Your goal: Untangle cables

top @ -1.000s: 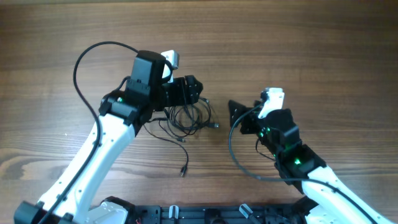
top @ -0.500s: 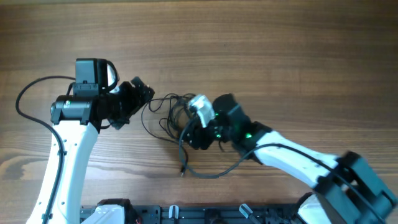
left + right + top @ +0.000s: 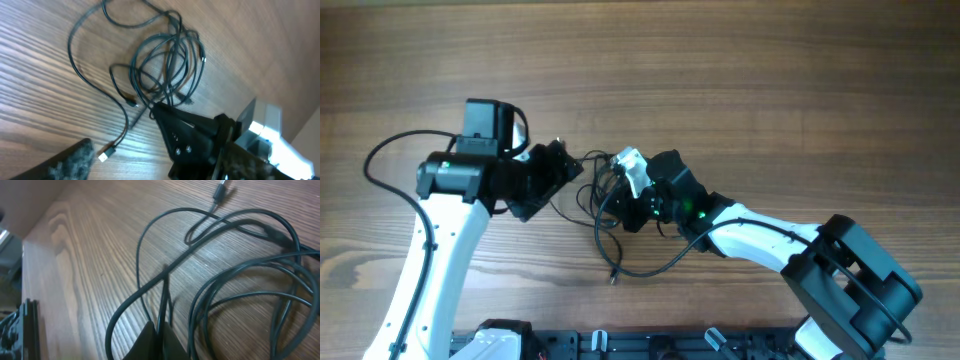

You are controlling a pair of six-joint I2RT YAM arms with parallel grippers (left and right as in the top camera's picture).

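In both wrist views the cables (image 3: 165, 295) are being shown pinched by the closed right gripper (image 3: 160, 337). Overhead, the left gripper (image 3: 563, 165) is being held wide beside them.

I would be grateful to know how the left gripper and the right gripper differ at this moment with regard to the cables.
The left gripper stands open with nothing between its fingers; the right gripper is shut, pinching a strand of the cables. The left gripper sits beside the tangle's left edge, while the right gripper's tip is in contact with the tangle. Both are black and point toward the same bundle.
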